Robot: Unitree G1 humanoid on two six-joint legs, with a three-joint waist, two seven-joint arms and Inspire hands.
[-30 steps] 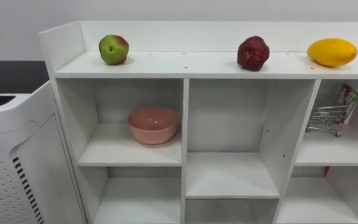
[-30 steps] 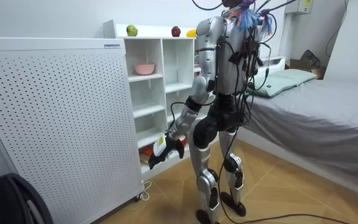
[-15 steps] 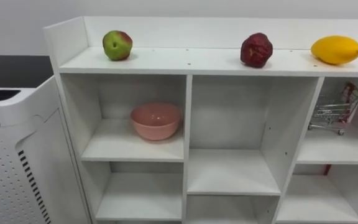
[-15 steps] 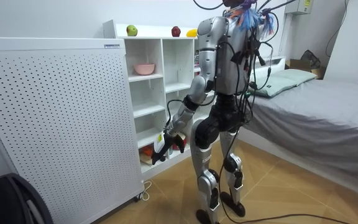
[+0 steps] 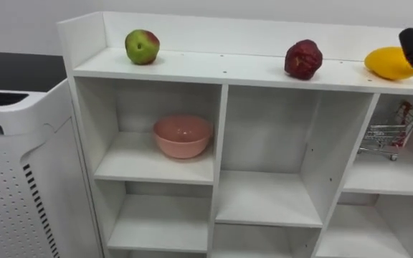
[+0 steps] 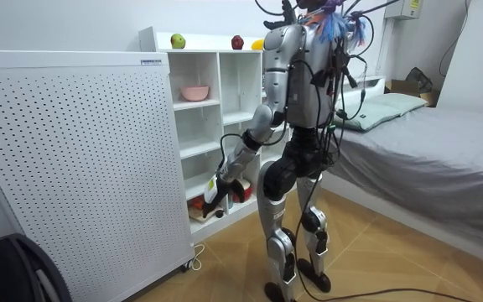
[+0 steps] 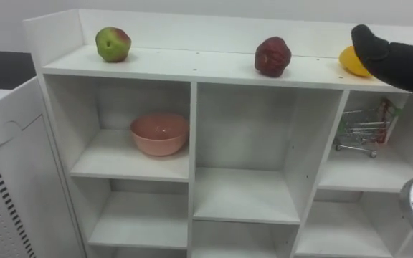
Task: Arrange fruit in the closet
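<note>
On top of the white shelf unit lie three fruits: a green-red apple at the left, a dark red fruit in the middle and a yellow fruit at the right. My right hand, dark, reaches in from the right at top-shelf height, just in front of the yellow fruit and partly covering it. A pink bowl sits in the upper-left compartment. In the room view my left hand hangs low in front of the lower shelves.
A small wire shopping cart stands in the right compartment. A white perforated panel flanks the shelf unit on my left. The middle compartments hold nothing. Behind me in the room view is a bed.
My right hand has come up into view at the right, by the yellow fruit. My left hand has lifted a little toward the shelves. The eye view has shifted slightly.
</note>
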